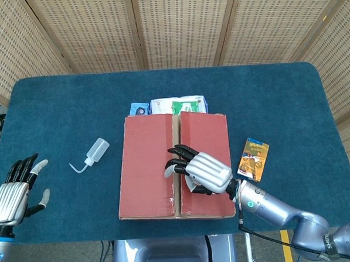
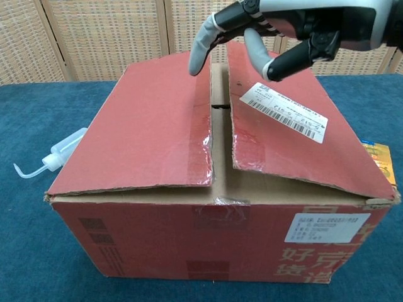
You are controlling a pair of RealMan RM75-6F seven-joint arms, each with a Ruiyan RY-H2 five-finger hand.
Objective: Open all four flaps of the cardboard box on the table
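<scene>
The red-brown cardboard box (image 1: 147, 167) (image 2: 189, 207) sits at the table's front middle, its two top flaps lying almost shut with a narrow gap between them. The right flap (image 2: 283, 126) carries a white barcode label (image 2: 286, 112) and is lifted slightly at its inner edge. My right hand (image 1: 199, 172) (image 2: 277, 28) hovers over the gap with fingers spread and curved downward, holding nothing; whether its fingertips touch the flaps is unclear. My left hand (image 1: 14, 195) is open near the table's front left corner, far from the box.
A clear squeeze bottle (image 1: 93, 154) (image 2: 53, 155) with a bent nozzle lies left of the box. An orange packet (image 1: 253, 159) (image 2: 383, 160) lies to its right. Behind the box are a blue object (image 1: 140, 108) and a white-green bag (image 1: 178, 104). The table (image 1: 267, 102) has a blue cloth.
</scene>
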